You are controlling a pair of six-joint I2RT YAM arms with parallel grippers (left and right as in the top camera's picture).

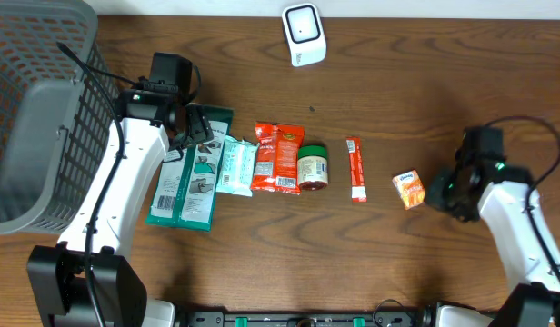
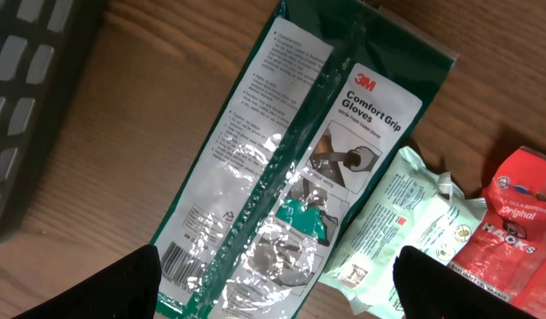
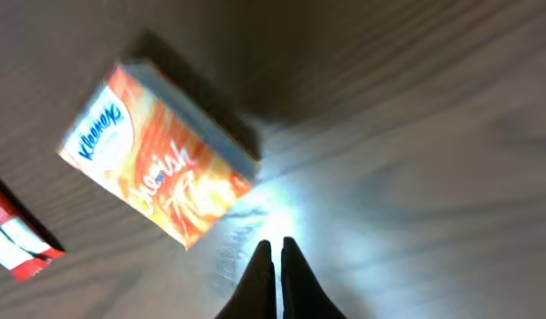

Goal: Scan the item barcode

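Overhead, the flat green plastic glove pack (image 1: 185,186) lies on the brown wooden table (image 1: 262,263) at the left end of a row of small goods, near the grey mesh basket (image 1: 25,109). The white scanner (image 1: 304,34) stands well apart at the far edge. The left gripper (image 1: 196,127) hangs over the pack's far end, its arm stretched forward from the near edge. The right gripper (image 1: 436,195) sits low just beside a small orange tissue packet (image 1: 409,190), its arm bent in from the right.

Left wrist: the dark fingers (image 2: 122,288) are spread wide at the lower corners, straddling the glove pack, apparently not touching it. With open jaws above it, this seems the item to scan. Its barcode (image 2: 177,259) faces up on a white label. The glossy film looks light, floppy and probably slippery, so a pinch across a long edge, clear of the barcode, seems best. A pale green packet (image 2: 401,230) touches its side.

Right wrist: the fingers (image 3: 260,275) are pressed together on nothing, their tips near the tissue packet's corner.
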